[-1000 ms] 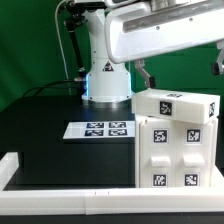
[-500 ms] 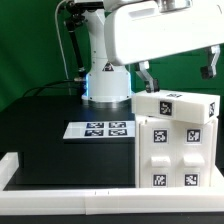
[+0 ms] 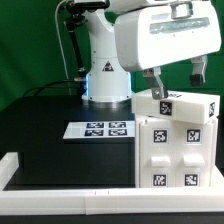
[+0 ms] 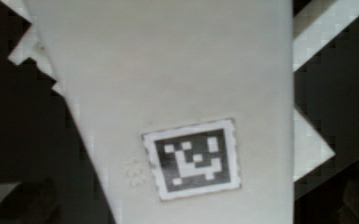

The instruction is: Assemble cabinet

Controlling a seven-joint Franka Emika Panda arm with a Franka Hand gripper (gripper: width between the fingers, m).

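Observation:
The cabinet [image 3: 175, 142] is the big white box at the exterior view's right, with several tagged panels on its front face and tags on its top. My gripper [image 3: 176, 80] hangs just above the cabinet's top, its two dark fingers [image 3: 155, 84] spread wide and holding nothing. The wrist view is filled by a white surface of the cabinet [image 4: 158, 90] with one square tag [image 4: 194, 157] on it. The fingertips do not show clearly in that view.
The marker board [image 3: 100, 129] lies flat on the black table left of the cabinet. The arm's white base [image 3: 105, 85] stands behind it. A white raised rim [image 3: 60, 176] runs along the table's front and left edge.
The arm's hand has turned and come down slightly. The fingers now hang over the cabinet's top. The cabinet has not moved.

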